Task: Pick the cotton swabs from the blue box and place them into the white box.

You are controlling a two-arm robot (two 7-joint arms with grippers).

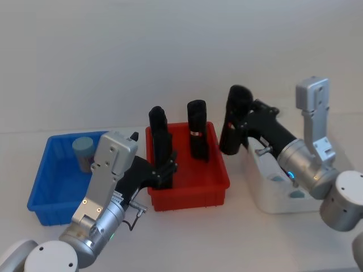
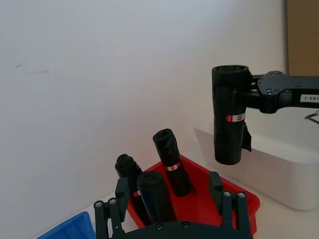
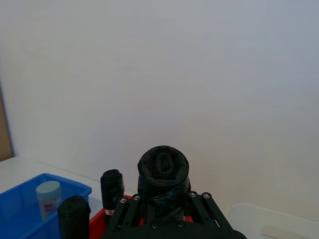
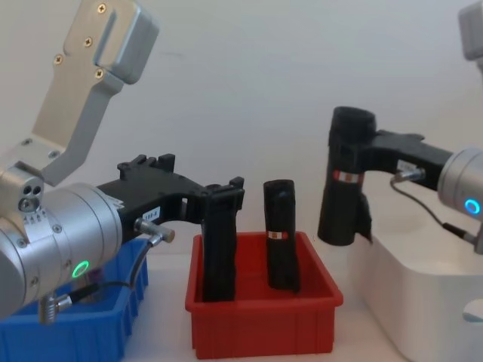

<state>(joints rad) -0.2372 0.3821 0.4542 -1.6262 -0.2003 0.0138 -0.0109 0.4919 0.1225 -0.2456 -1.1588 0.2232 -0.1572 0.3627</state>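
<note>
**A:** What am I holding on the right?

**B:** My right gripper [image 4: 349,188] is clamped on a tall black pack [image 4: 344,181], lifted upright between the red bin [image 1: 190,187] and the white box [image 1: 283,195], near the box's left rim. That isn't what the task asks for.

**A:** And the left?

**B:** My left gripper [image 1: 165,169] reaches into the red bin's near-left part, fingers around another black pack [image 4: 219,245]; it's not squeezed, just straddled. A third pack [image 1: 197,129] stands at the bin's far side.

**A:** Where are the cotton swabs?

**B:** One jar [image 1: 84,152] stands in the blue box [image 1: 48,198], far left on the table, untouched. The pale ovals in the white box's wall are handle holes. I judge my left arm blocks the reach to the jar.
</note>
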